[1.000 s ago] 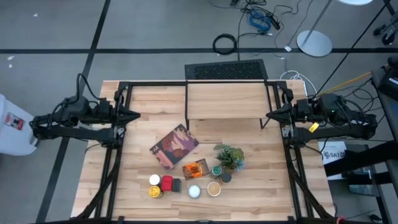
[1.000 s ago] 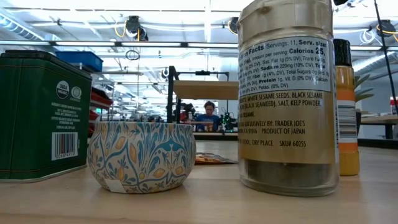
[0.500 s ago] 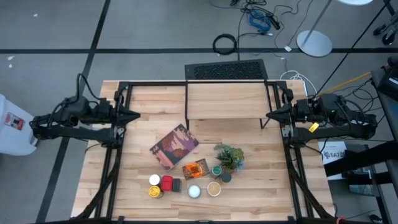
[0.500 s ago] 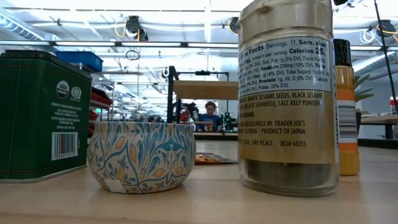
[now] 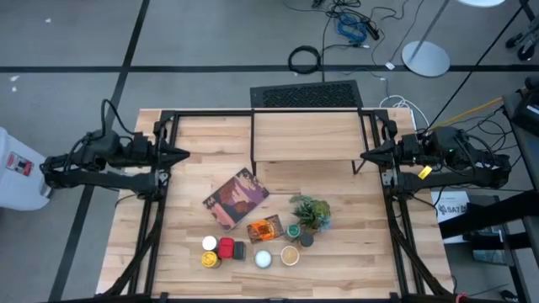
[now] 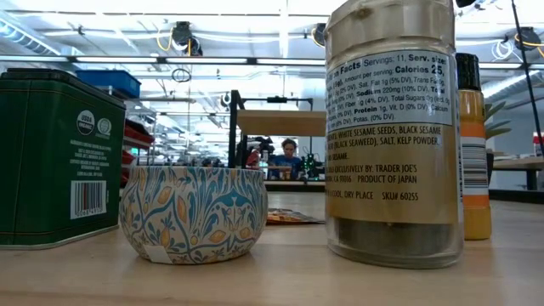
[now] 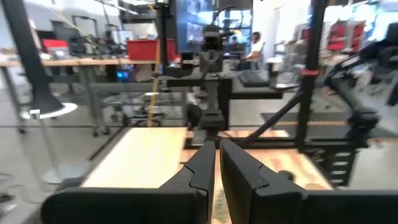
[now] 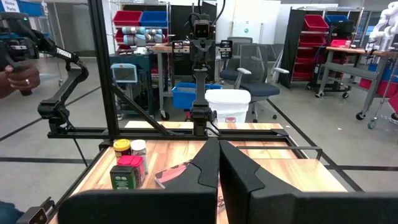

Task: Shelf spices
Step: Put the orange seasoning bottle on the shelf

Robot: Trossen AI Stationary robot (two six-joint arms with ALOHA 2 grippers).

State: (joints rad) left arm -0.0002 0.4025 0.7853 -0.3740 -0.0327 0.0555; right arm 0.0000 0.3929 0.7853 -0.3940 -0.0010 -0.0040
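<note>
Fingers (image 5: 186,155) shut at table (image 5: 194,135) edges.

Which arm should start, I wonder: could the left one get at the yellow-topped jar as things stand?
Probably yes. The left gripper is parked, jaws shut, at the table's left edge. The yellow-topped jar stands at the left end of the spice cluster, with bare wood on that side; the maroon book lies beyond it, off that path.
</note>
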